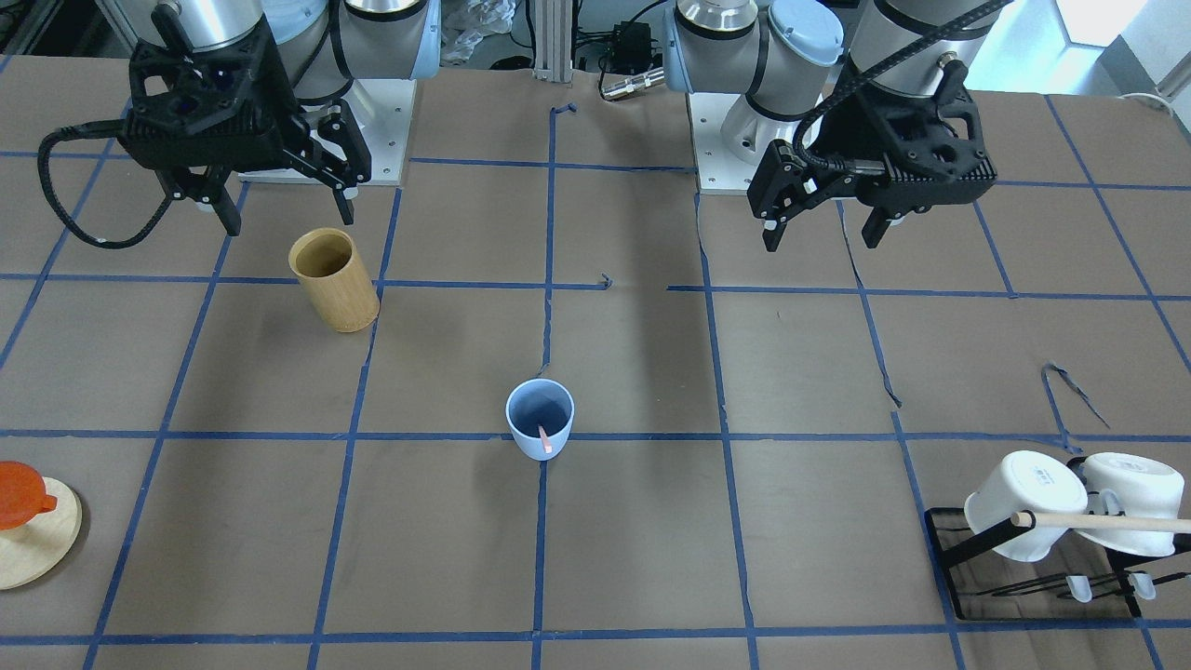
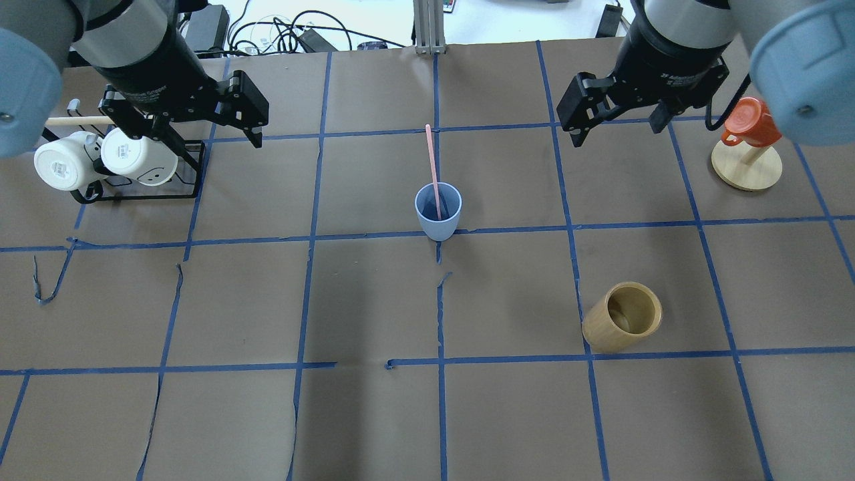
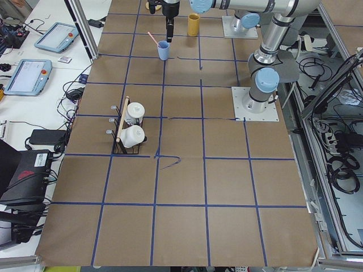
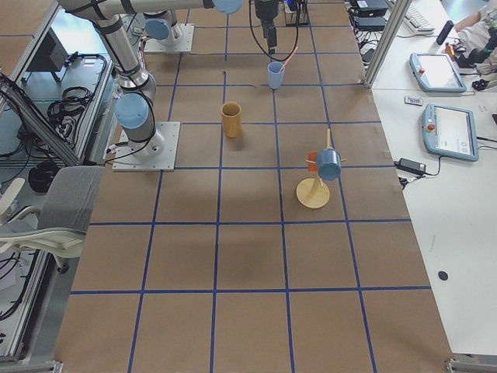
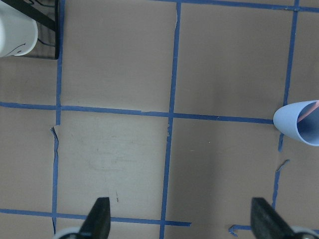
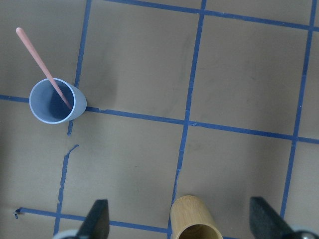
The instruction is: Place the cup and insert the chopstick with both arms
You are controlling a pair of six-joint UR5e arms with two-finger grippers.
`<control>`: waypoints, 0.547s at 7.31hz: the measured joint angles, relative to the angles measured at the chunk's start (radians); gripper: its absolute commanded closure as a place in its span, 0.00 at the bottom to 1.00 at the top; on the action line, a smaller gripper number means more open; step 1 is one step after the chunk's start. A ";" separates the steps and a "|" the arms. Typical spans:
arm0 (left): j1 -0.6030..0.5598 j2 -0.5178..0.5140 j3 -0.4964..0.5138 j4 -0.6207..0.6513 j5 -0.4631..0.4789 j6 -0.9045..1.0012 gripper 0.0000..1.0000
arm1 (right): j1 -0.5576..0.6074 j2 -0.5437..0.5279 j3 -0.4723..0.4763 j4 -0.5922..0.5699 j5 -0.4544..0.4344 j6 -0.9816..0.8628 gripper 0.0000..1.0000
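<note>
The pale blue cup (image 1: pixel 540 419) stands upright near the table's middle, on a blue tape crossing. It also shows in the overhead view (image 2: pixel 438 212) and in both wrist views (image 5: pixel 299 122) (image 6: pixel 55 102). One thin pink chopstick (image 2: pixel 432 160) stands inside it and leans over the rim away from the robot; it shows in the right wrist view (image 6: pixel 40 59). My left gripper (image 1: pixel 822 237) is open and empty, raised, out over the table. My right gripper (image 1: pixel 290 221) is open and empty, raised above the tan bamboo cylinder's far side. Neither touches the cup.
A tan bamboo cylinder (image 2: pixel 622 325) stands on my right side, near the robot. A black rack with two white mugs (image 2: pixel 60 164) and a long wooden rod (image 1: pixel 1107 523) is far left. An orange mug on a round wooden stand (image 2: pixel 748 133) is far right.
</note>
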 measured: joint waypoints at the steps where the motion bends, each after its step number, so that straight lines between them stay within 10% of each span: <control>1: 0.000 0.000 -0.001 0.000 0.000 0.001 0.00 | 0.000 0.001 -0.002 -0.007 0.001 0.001 0.00; 4: 0.000 0.000 -0.002 0.001 -0.001 0.001 0.00 | -0.001 0.002 -0.008 -0.011 0.007 0.003 0.00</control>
